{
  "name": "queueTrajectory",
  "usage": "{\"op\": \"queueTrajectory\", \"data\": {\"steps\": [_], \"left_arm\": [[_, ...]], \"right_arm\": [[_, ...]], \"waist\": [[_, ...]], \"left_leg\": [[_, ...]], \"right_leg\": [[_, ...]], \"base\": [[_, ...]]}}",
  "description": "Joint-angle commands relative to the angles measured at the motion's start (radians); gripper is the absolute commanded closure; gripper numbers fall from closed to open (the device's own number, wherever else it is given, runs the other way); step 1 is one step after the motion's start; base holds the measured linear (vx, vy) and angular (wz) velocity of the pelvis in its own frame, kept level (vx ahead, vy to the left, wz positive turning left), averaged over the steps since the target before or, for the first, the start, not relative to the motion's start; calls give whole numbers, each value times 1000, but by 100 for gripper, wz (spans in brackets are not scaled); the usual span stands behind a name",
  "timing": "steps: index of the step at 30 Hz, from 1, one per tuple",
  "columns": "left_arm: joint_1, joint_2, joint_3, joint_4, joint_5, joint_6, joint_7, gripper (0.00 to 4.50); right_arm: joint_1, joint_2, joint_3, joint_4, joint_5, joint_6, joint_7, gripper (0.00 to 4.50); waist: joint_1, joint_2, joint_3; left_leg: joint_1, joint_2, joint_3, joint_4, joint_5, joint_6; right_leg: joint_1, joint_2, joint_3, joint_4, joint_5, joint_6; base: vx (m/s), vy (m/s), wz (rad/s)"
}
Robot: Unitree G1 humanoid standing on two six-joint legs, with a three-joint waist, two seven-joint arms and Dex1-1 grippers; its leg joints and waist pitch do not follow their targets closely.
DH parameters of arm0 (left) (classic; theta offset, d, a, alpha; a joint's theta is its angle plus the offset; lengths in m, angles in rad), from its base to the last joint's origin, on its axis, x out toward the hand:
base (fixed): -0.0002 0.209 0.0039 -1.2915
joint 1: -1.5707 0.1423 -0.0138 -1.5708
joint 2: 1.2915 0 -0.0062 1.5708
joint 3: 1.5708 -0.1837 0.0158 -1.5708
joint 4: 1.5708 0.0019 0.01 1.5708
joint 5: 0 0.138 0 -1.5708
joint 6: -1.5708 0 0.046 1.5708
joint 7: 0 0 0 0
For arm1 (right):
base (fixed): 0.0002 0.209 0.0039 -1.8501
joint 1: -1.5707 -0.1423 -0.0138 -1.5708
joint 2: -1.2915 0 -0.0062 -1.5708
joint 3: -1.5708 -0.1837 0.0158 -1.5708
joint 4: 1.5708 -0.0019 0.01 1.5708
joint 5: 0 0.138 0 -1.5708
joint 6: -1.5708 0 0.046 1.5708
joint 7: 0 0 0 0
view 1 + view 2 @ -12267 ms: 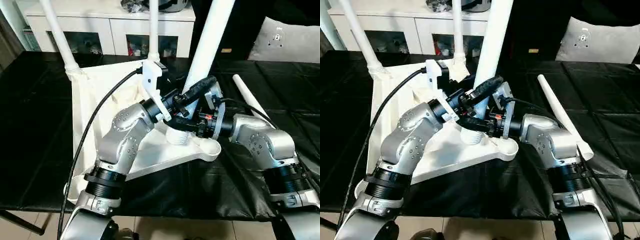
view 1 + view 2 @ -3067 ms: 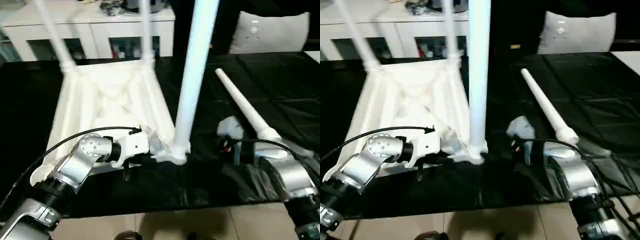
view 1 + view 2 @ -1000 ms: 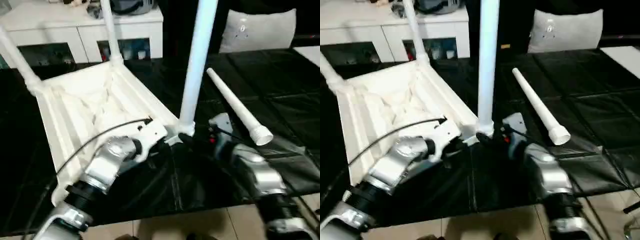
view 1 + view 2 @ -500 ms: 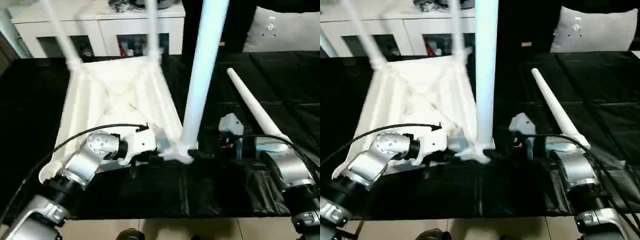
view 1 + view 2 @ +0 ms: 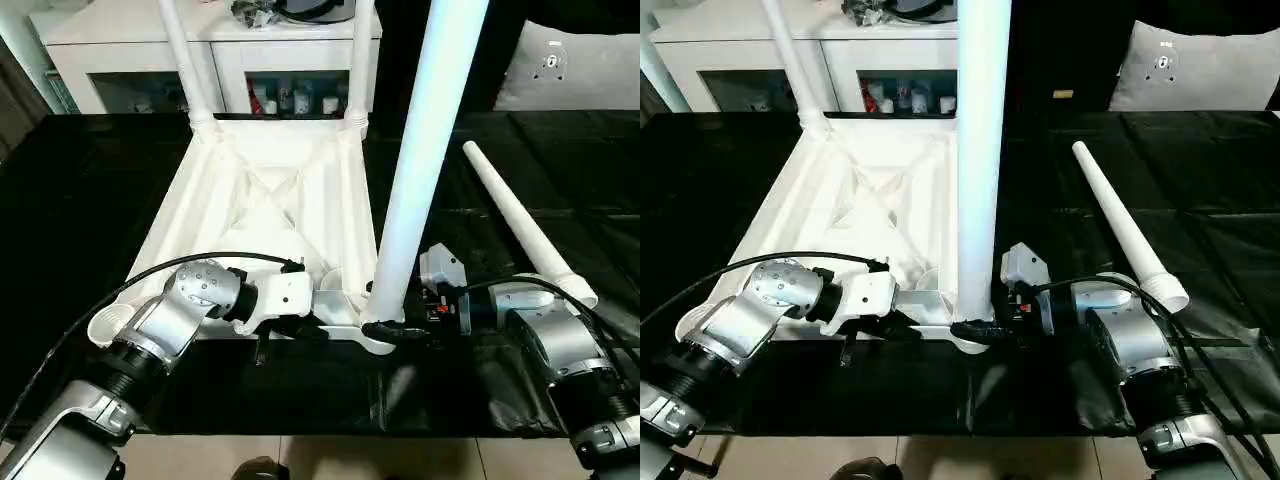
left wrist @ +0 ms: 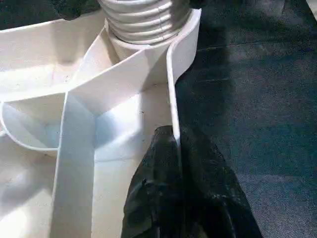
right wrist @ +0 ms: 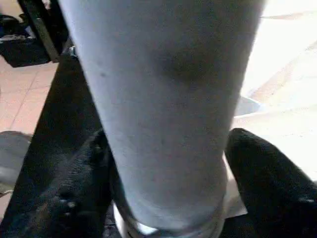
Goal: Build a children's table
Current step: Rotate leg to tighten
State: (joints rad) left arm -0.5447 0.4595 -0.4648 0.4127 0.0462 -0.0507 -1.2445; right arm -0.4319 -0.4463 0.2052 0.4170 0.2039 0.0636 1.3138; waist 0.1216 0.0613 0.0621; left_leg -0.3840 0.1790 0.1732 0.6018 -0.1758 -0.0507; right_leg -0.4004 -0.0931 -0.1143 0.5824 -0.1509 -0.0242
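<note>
The children's table lies upside down on black cloth, its white ribbed tabletop facing up. Two legs stand in the far corner sockets. A third leg stands in the near right socket. A fourth leg lies loose on the cloth to the right. My left gripper is shut on the tabletop's near rim, close to that socket. My right gripper reaches in from the right, and its fingers press both sides of the near leg's base.
A white cabinet with glass doors stands behind the table. A grey cushion lies at the back right. The black cloth covers the work surface, whose front edge is just below my forearms. A black cable runs along my left arm.
The whole view has shifted and tilted. My right gripper's fingers have drawn in around the near leg's base. My left gripper stays clamped on the rim.
</note>
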Motion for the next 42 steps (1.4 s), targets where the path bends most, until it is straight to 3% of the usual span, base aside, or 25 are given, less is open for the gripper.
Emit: {"op": "queueTrajectory", "data": {"steps": [1, 5, 6, 8, 11, 13, 14, 16, 17, 18, 19, 20, 22, 24, 26, 27, 29, 30, 31, 32, 33, 34, 36, 38, 42], "left_arm": [[-2, -11, -46, -4, 26, -34, -49, 450], [7, -16, -34, -6, 9, -17, -46, 450], [22, -18, -18, -27, 0, 27, -17, 450], [35, -24, -1, -48, -5, 74, 19, 450], [59, -45, 36, -103, -22, 176, 89, 450], [97, -94, 87, -207, -27, 330, 220, 450], [104, -108, 96, -228, -28, 364, 246, 450], [122, -161, 115, -283, -27, 443, 320, 450], [128, -182, 119, -301, -25, 471, 344, 450], [132, -204, 121, -318, -22, 493, 366, 450], [132, -204, 121, -318, -22, 493, 366, 450], [131, -236, 127, -327, -10, 511, 406, 450], [126, -269, 131, -331, 3, 529, 450, 450], [126, -269, 131, -331, 3, 529, 450, 450], [116, -302, 142, -325, 15, 543, 500, 450], [111, -312, 146, -323, 18, 550, 519, 450], [103, -312, 152, -319, 21, 558, 532, 450], [100, -308, 153, -323, 25, 568, 540, 450], [99, -305, 153, -328, 29, 579, 544, 450], [99, -305, 153, -328, 29, 579, 544, 450], [96, -297, 155, -329, 34, 589, 550, 450], [96, -297, 155, -329, 34, 589, 550, 450], [90, -280, 158, -317, 44, 584, 548, 450], [84, -250, 155, -289, 52, 549, 522, 450], [81, -187, 129, -229, 49, 416, 419, 450]], "right_arm": [[-11, -7, -1, 6, 12, 7, 2, 137], [-2, -5, -4, 1, 20, 23, 8, 167], [15, 2, -7, -13, 29, 59, -7, 167], [26, 11, -11, -21, 30, 101, -36, 175], [33, 51, -20, -17, 16, 144, -128, 181], [20, 156, -50, 29, -20, 170, -339, 181], [14, 178, -59, 42, -23, 178, -380, 182], [-13, 247, -95, 93, -22, 193, -508, 182], [-23, 271, -108, 110, -19, 200, -551, 183], [-34, 292, -118, 126, -19, 204, -597, 183], [-34, 292, -118, 126, -19, 204, -597, 183], [-48, 314, -129, 152, -22, 212, -656, 183], [-59, 333, -136, 173, -30, 211, -714, 183], [-59, 333, -136, 173, -30, 211, -714, 183], [-67, 351, -147, 188, -35, 211, -766, 183], [-66, 358, -152, 189, -36, 204, -775, 183], [-56, 361, -163, 175, -32, 198, -769, 127], [-49, 363, -171, 165, -32, 192, -767, 127], [-45, 364, -177, 158, -34, 187, -766, 113], [-45, 364, -177, 158, -34, 187, -766, 105], [-37, 356, -177, 147, -35, 177, -752, 92], [-37, 356, -177, 147, -35, 177, -752, 80], [-23, 328, -172, 121, -30, 146, -712, 73], [-3, 274, -167, 75, -9, 110, -623, 50], [19, 149, -160, 3, 23, 53, -425, 27]], "waist": [[-3, -12, -84], [-2, -14, -85], [-2, -19, -85], [0, -14, -85], [-5, -16, -83], [-17, -16, -76], [-35, -18, -69], [-60, -24, -67], [-71, -23, -68], [-92, -19, -65], [-100, -18, -68], [-106, -25, -67], [-117, -27, -64], [-122, -25, -61], [-130, -15, -61], [-136, -4, -58], [-143, 0, -57], [-146, -2, -61], [-145, -4, -60], [-141, -9, -61], [-138, -1, -62], [-133, -7, -66], [-128, -5, -67], [-114, -8, -72], [-90, -13, -76]], "left_leg": [[18, 59, -15, -69, -210, 82], [18, 59, -16, -69, -211, 80], [17, 59, -16, -70, -209, 80], [17, 61, -17, -70, -197, 83], [19, 60, -17, -74, -237, 66], [20, 57, -21, -80, -286, 40], [14, 55, -25, -87, -320, 15], [14, 45, -33, -85, -383, -5], [13, 47, -35, -85, -389, -14], [20, 37, -38, -76, -417, -12], [20, 37, -38, -74, -414, -6], [11, 37, -41, -77, -409, 6], [32, 29, -35, -65, -438, 11], [31, 25, -36, -62, -443, 20], [37, 34, -45, -68, -490, 18], [42, 46, -51, -78, -542, 12], [43, 58, -59, -91, -606, 3], [39, 61, -61, -97, -623, -1], [40, 59, -59, -96, -620, -2], [44, 45, -50, -84, -573, 2], [42, 43, -50, -82, -550, 4], [36, 44, -47, -82, -506, 14], [26, 48, -47, -87, -464, 24], [24, 49, -40, -85, -412, 43], [18, 48, -32, -81, -333, 73]], "right_leg": [[50, -70, 57, -58, -285, -190], [51, -69, 56, -57, -282, -191], [51, -69, 56, -58, -284, -190], [50, -69, 57, -55, -268, -195], [51, -69, 56, -59, -306, -187], [49, -71, 54, -69, -388, -168], [51, -70, 51, -69, -436, -159], [60, -72, 38, -87, -561, -95], [60, -74, 37, -85, -568, -91], [54, -74, 22, -110, -649, -51], [56, -76, 23, -111, -635, -51], [59, -70, 18, -114, -617, -44], [39, -65, 11, -127, -656, -37], [40, -64, 1, -137, -692, -16], [41, -61, -9, -140, -666, -12], [46, -59, -16, -139, -621, -23], [55, -56, -21, -131, -562, -32], [64, -61, -13, -119, -509, -46], [60, -64, -9, -119, -505, -53], [51, -76, -3, -128, -542, -71], [52, -78, -1, -127, -542, -76], [54, -79, 5, -124, -516, -86], [59, -76, 11, -113, -464, -104], [60, -72, 19, -105, -388, -129], [64, -73, 25, -97, -362, -138]], "base": [[0, 0, 0], [0, 0, 0], [0, 0, 0], [0, 0, 0], [0, 0, 0], [0, 0, 0], [0, 0, 0], [-21, 4, -11], [-44, 12, -20], [-44, 12, -20], [0, 0, 0], [0, 0, 0], [0, 0, 0], [0, 0, 0], [0, 0, 0], [0, 0, 0], [0, 0, 0], [0, 0, 0], [0, 0, 0], [0, 0, 0], [0, 0, 0], [0, 0, 0], [0, 0, 0], [0, 0, 0], [0, 0, 0]]}}
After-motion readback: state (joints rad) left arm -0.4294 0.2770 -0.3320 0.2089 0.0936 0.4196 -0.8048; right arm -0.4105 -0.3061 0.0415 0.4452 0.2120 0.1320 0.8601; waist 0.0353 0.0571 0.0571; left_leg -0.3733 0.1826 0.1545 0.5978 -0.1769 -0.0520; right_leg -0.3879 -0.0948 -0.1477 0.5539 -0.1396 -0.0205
